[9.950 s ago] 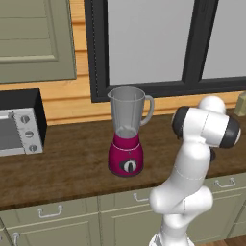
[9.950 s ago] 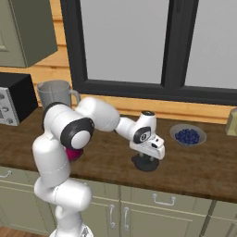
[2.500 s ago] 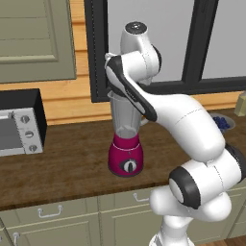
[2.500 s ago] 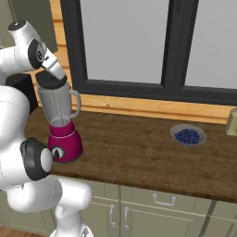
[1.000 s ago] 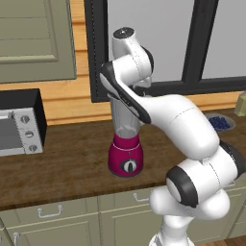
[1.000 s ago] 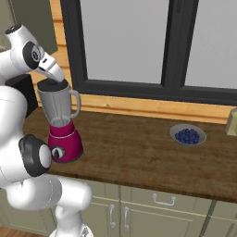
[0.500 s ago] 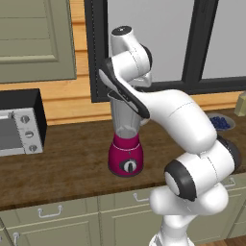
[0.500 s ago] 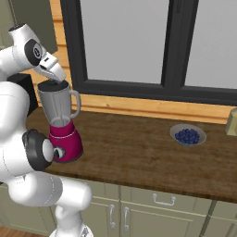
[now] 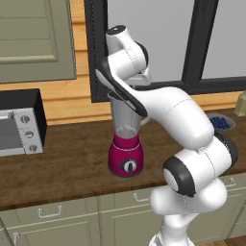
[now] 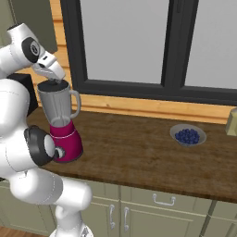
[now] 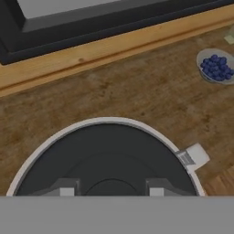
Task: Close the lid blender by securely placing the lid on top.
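Your gripper (image 11: 112, 191) hangs right over the magenta-based blender's clear grey jar (image 10: 57, 107), fingers clamped on the flat round black lid (image 11: 105, 160) filling its mouth.

blender (image 10: 60, 125): upright on the worktop (image 10: 139, 143), left side
pincer (image 10: 54, 82): at the jar's mouth
berry bowl (image 10: 187, 135): well apart, right
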{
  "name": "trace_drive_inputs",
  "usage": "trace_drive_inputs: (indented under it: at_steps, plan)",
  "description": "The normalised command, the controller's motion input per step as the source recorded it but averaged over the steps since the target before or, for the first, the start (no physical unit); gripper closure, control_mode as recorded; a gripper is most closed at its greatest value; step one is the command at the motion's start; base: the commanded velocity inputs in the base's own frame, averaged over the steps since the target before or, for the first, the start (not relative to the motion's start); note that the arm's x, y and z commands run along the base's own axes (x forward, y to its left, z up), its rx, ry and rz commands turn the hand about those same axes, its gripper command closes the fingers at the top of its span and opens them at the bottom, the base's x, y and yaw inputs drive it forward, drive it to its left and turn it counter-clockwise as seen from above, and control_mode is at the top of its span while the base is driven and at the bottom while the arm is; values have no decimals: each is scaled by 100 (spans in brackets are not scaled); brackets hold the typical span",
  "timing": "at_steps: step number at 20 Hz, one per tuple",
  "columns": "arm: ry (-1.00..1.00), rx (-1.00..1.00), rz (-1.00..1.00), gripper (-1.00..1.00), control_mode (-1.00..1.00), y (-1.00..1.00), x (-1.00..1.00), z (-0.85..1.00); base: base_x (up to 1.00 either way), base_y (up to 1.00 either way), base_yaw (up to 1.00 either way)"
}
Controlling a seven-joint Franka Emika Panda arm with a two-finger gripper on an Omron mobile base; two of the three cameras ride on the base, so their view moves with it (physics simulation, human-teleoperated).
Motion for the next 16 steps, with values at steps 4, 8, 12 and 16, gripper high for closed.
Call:
trace_drive_inputs:
  at_steps: [4, 8, 12, 16]
  plan:
    - [0, -2, 0, -100, -100, 0, -15, -17, 0, 0, 0]
    - [0, 0, 0, -100, -100, -2, 0, -19, 0, 0, 0]
    - [-2, 0, 0, -100, -100, -1, 9, -19, 0, 0, 0]
    - [-8, 0, 0, -100, -100, 0, 27, -12, 0, 0, 0]
